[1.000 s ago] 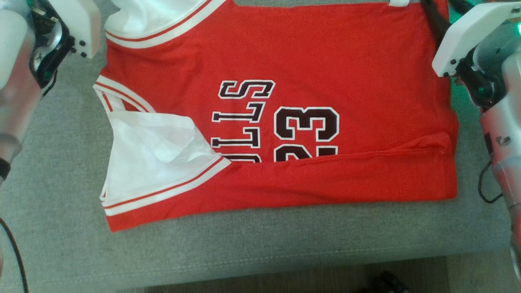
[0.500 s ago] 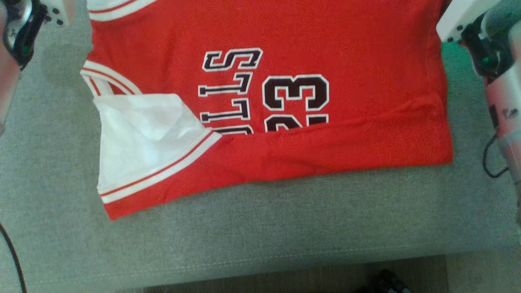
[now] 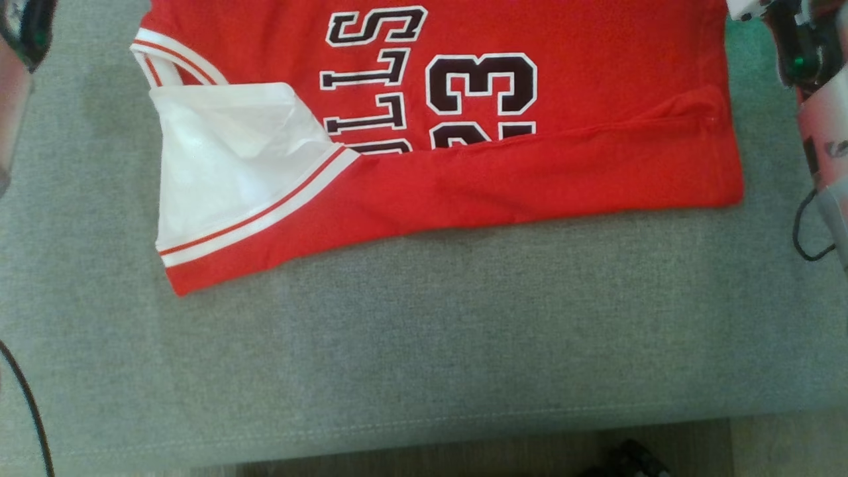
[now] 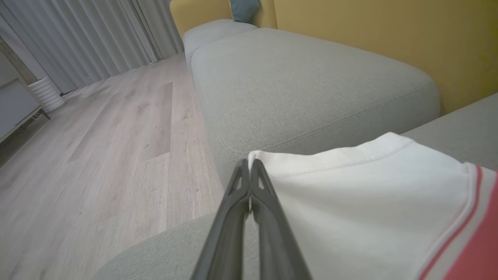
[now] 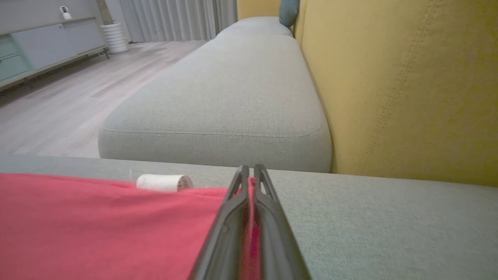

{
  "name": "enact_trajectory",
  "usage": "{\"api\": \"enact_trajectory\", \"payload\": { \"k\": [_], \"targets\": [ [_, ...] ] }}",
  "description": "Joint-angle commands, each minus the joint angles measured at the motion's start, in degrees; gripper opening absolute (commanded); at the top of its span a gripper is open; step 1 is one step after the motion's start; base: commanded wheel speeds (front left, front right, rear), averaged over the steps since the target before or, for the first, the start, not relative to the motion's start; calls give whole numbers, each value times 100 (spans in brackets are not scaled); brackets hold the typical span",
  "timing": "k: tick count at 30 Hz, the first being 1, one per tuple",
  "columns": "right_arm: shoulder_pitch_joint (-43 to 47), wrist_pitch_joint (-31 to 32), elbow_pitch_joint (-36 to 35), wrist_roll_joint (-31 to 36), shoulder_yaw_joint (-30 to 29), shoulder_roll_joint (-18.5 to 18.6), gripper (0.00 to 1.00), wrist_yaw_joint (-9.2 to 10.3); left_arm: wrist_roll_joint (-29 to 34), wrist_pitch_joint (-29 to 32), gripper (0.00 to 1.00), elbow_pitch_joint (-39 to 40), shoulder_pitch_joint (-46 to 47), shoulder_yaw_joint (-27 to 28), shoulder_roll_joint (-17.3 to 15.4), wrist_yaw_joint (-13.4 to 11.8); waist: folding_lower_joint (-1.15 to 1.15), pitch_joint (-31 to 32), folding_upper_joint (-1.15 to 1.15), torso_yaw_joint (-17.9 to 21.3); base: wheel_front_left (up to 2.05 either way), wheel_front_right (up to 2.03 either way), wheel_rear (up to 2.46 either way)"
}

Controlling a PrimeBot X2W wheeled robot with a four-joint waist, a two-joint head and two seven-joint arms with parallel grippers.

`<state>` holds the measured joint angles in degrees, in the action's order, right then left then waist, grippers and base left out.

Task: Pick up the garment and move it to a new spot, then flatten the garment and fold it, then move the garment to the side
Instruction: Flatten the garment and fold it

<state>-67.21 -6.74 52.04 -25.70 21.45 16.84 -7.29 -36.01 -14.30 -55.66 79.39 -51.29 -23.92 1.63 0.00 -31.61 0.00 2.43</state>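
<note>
The grey sofa seat [image 3: 424, 344] lies under the garment [image 3: 530, 179] and extends past it on the near, left and right sides seen from the head view. Its yellow backrest [image 5: 408, 85] rises beyond the garment's right end, and a pale wooden floor [image 4: 116, 136] shows beyond the garment's white end.

The garment is a red jersey spread flat on the seat. Its near long edge is folded over the lower part of the dark number 23 [image 3: 480, 83], and a white panel [image 3: 218, 159] with striped trim lies at its left end.

The left pincer [image 4: 249, 163] is closed on the garment's white corner. The right pincer [image 5: 249, 168] is clamped on the garment's red edge, with cloth showing between its fingers. A small white roll [image 5: 164, 182] sits at the garment's far edge, left of the right pincer in its wrist view.
</note>
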Motion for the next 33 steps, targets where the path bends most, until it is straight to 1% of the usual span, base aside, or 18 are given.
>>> {"api": "enact_trajectory", "payload": {
  "k": [1, 8, 14, 15, 24, 29, 33],
  "targets": [
    [21, -113, -126, -53, 50, 14, 0, -20, 68, -67, 0, 154, 100, 199, -257, 34, 0, 53, 0, -27, 0, 0, 0],
    [440, -291, -160, -460, 312, 201, 0, -20, 276, -69, 0, 594, -513, 257, -411, 206, 0, 416, 0, -150, 0, 0, 0],
    [1061, -149, -325, -917, 611, 450, 0, -20, 389, -69, 0, 922, -1161, 171, -565, 328, 0, 867, 0, -296, 0, 0, 0],
    [1061, -149, -325, -917, 611, 450, 0, -20, 389, -69, 0, 922, -1161, 171, -565, 328, 0, 867, 0, -296, 0, 0, 0],
    [2002, 415, -677, -1536, 1060, 989, 0, -20, 314, -33, 0, 1486, -2146, -31, -827, 389, 0, 1442, 0, -487, 0, 0, 0],
    [2424, 817, -877, -1779, 1320, 1299, 0, -20, 191, 208, 0, 1971, -2719, -202, -967, 397, 0, 1622, 0, -553, 0, 0, 0],
    [2665, 1180, -1110, -2003, 1526, 1506, 0, -20, 138, 443, 0, 2385, -3129, -351, -1118, 346, 0, 1708, 0, -585, 0, 0, 0]
  ]
}}
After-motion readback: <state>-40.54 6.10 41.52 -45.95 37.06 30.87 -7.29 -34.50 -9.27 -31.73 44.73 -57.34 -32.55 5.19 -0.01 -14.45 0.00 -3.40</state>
